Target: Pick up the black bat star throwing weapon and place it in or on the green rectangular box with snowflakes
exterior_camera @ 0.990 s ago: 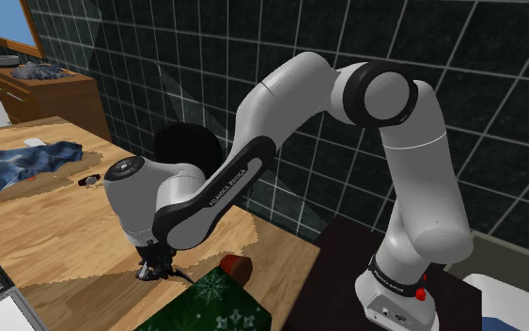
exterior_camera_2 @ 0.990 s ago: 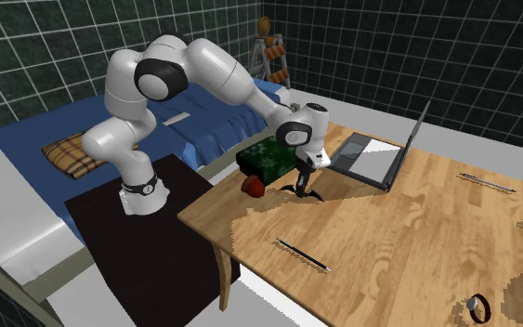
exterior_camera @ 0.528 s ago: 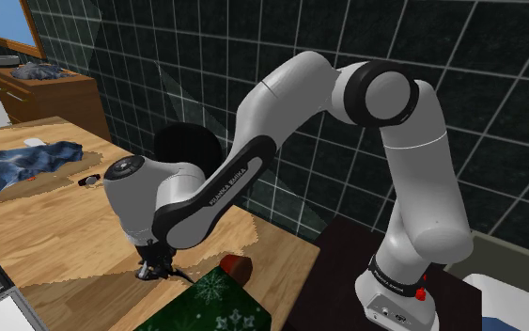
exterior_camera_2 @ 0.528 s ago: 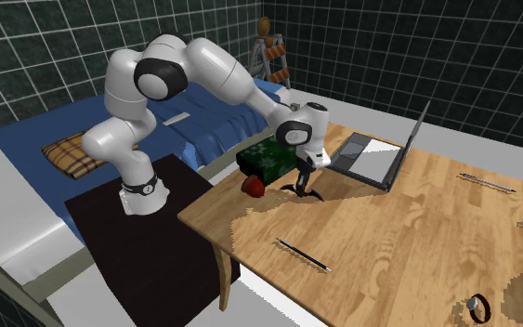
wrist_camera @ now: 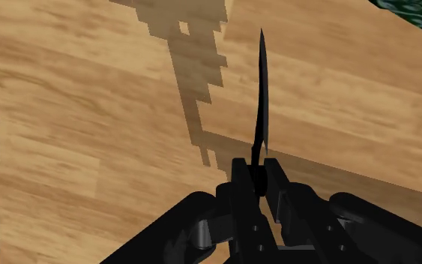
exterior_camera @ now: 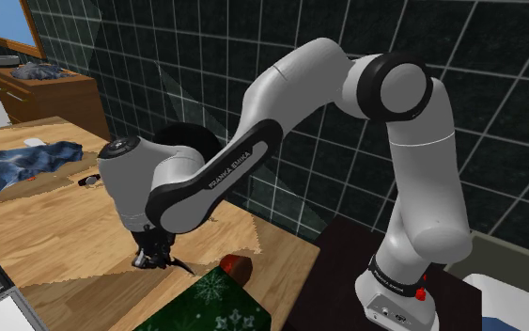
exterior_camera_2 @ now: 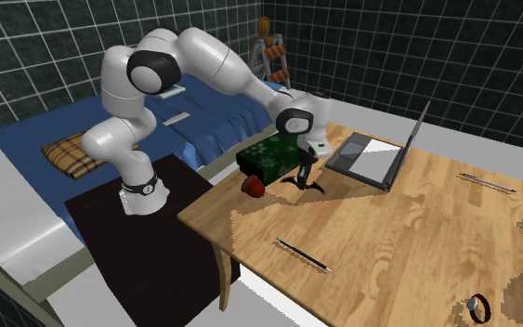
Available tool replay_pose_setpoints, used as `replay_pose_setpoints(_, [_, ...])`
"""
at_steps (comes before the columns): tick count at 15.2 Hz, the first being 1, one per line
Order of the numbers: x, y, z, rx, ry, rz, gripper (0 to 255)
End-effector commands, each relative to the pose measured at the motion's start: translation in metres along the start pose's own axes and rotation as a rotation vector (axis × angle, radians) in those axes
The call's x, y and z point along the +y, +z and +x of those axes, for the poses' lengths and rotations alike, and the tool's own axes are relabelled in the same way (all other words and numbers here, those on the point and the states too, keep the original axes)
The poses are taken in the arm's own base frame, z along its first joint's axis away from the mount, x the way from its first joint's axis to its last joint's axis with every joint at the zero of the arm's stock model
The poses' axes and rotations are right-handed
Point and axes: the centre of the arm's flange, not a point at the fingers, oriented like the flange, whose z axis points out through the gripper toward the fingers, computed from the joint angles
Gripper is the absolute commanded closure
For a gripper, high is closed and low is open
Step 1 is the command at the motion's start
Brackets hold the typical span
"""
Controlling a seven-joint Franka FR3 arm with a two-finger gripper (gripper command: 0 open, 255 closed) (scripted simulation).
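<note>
1. With the gripper (wrist_camera: 258, 166) clamping the black bat star (wrist_camera: 261, 97) edge-on between both fingers, the grasp is looking done. I'm reading this as the carry step running.
2. Star is hanging below the hand, over the wooden table (exterior_camera_2: 408, 232). It's seeming to ride clear of the wood, but I'm judging that from its shadow in the wrist view, so not certain.
3. Scanning the second exterior view left to right:
   - green snowflake box (exterior_camera_2: 264, 156) is sitting near the gripper, at about 10 o'clock from it
   - red object (exterior_camera_2: 253, 187) is lying just beside the box, at roughly 9 o'clock from the gripper
   - open laptop (exterior_camera_2: 371, 153) is standing between 2 and 3 o'clock
4. Next move, as I'm judging it, is gaining height to clear the box wall, travelling toward 10 o'clock, centring over the top face, lowering and then releasing. Blade tips are sticking out past the fingers, so the near box edge and the red object are needing margin.
5. Container: the box top is showing snowflake print with nothing resting on it, and the star is not yet there. I'm unable to tell whether it opens, so I'm planning on placing on top.
</note>
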Motion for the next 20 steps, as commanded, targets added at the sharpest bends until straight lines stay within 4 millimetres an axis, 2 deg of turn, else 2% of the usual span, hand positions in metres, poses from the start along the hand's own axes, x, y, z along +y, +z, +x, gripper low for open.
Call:
replay_pose_setpoints(1, [0.0,-0.011,-0.001,0.0,0.0,0.0,255])
replay_pose_setpoints(20, [0.01,-0.111,-0.004,0.0,0.0,0.0,255])
